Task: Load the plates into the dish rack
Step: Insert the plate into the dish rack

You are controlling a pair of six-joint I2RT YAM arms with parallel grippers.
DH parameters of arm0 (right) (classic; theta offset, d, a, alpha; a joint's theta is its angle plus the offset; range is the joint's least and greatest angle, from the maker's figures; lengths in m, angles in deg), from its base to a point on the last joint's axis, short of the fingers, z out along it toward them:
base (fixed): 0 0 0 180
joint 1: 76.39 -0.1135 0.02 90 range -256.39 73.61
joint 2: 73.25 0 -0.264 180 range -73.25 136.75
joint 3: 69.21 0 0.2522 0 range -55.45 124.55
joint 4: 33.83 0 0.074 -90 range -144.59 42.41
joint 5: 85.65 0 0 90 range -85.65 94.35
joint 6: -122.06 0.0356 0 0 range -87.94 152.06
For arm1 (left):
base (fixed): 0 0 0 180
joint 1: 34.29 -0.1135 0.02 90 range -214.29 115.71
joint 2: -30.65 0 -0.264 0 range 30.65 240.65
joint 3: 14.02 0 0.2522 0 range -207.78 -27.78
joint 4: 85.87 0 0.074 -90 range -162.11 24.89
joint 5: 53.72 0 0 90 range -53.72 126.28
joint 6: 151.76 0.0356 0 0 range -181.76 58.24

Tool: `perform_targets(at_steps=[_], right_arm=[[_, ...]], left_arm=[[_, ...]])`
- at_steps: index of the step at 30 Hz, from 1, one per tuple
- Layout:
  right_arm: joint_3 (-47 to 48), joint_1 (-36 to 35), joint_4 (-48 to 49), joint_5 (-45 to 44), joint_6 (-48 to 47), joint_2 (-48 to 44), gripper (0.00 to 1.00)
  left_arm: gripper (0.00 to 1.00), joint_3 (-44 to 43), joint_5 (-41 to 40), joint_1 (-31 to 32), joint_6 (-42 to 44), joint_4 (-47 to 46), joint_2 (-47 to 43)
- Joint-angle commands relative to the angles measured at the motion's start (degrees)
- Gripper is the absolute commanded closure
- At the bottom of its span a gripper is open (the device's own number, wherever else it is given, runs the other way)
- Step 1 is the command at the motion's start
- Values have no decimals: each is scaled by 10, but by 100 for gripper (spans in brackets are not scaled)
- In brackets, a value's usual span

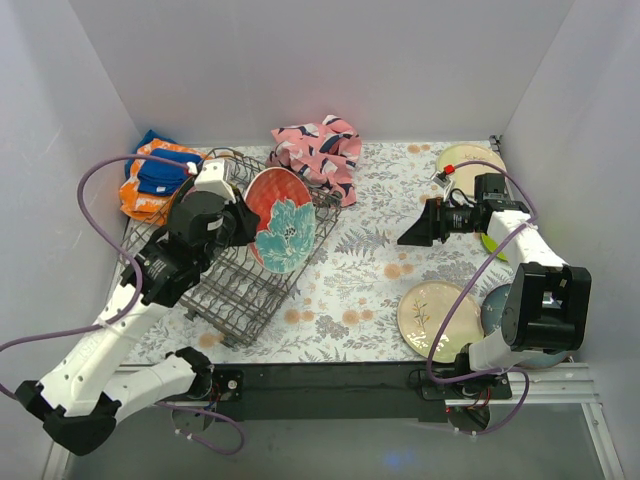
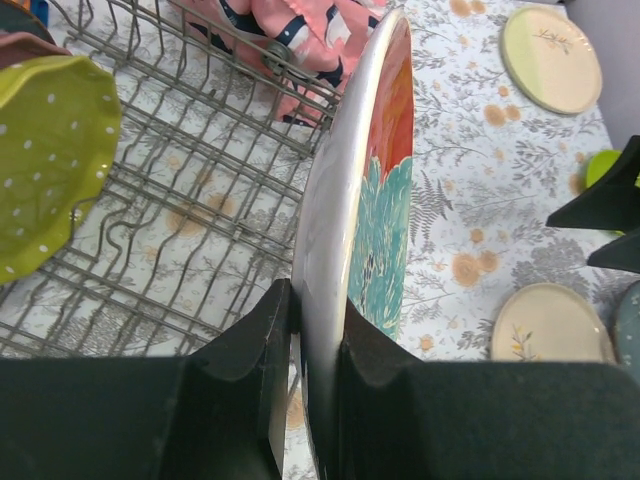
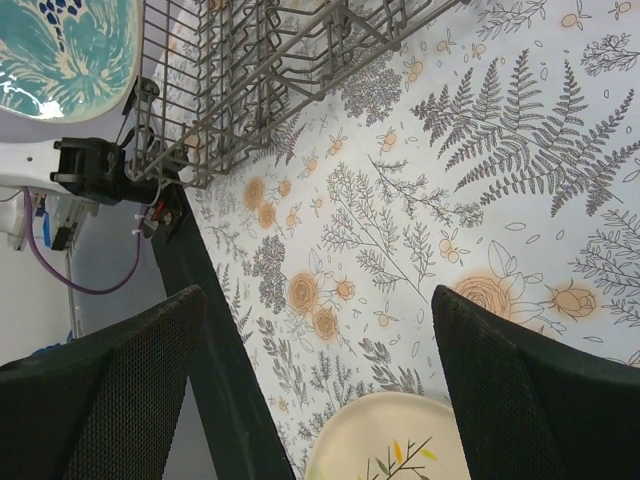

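Observation:
The grey wire dish rack (image 1: 250, 290) lies at the left of the table, and also shows in the left wrist view (image 2: 200, 200) and the right wrist view (image 3: 260, 70). My left gripper (image 1: 240, 225) (image 2: 315, 330) is shut on the rim of a red and teal flower plate (image 1: 282, 222) (image 2: 370, 200), held on edge over the rack's right side. A green dotted plate (image 2: 45, 160) stands in the rack. My right gripper (image 1: 410, 238) (image 3: 315, 380) is open and empty above the cloth. A cream plate (image 1: 440, 320) (image 3: 400, 440) lies near it; another cream plate (image 1: 470, 165) lies at the back right.
A blue-grey plate (image 1: 495, 305) lies by the right arm and a green dish (image 1: 490, 245) sits partly hidden behind it. A pink patterned cloth (image 1: 320, 150) lies behind the rack, an orange and blue cloth (image 1: 155, 175) at the back left. White walls enclose the table.

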Motion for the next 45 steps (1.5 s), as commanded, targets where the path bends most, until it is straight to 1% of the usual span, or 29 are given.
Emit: perform_targets(at_steps=[1, 6, 9, 15, 18, 27, 31, 32, 34, 35, 42, 45], right_arm=[[21, -4, -11, -7, -21, -8, 1], [23, -4, -13, -12, -23, -6, 2], [25, -4, -14, -13, -23, -5, 2], [31, -5, -15, -17, -24, -1, 1], [32, -5, -18, -20, -28, -2, 2], [43, -5, -19, -25, -32, 8, 2], [47, -5, -19, -23, -33, 16, 1], [47, -5, -20, -22, -34, 16, 1], [48, -5, -19, -22, -36, 21, 2], [49, -5, -21, -21, -36, 23, 2], [55, -5, -23, -25, -37, 34, 1], [56, -5, -23, -26, -37, 36, 2]], left_arm=[[100, -69, -36, -6, 43, -81, 9], [100, -98, -39, -24, 85, -62, 32], [100, -108, -31, -47, 109, -61, 39], [100, -129, 29, -122, 139, -54, 66], [100, -141, 41, -143, 152, -47, 74], [100, -153, 28, -171, 222, -34, 86], [100, -142, 42, -174, 266, -40, 94], [100, -138, 41, -174, 290, -40, 96], [100, -124, 37, -177, 306, -50, 101], [100, -120, 39, -180, 331, -59, 107], [100, -81, 50, -209, 404, -114, 137], [100, -64, 69, -223, 443, -136, 141]])
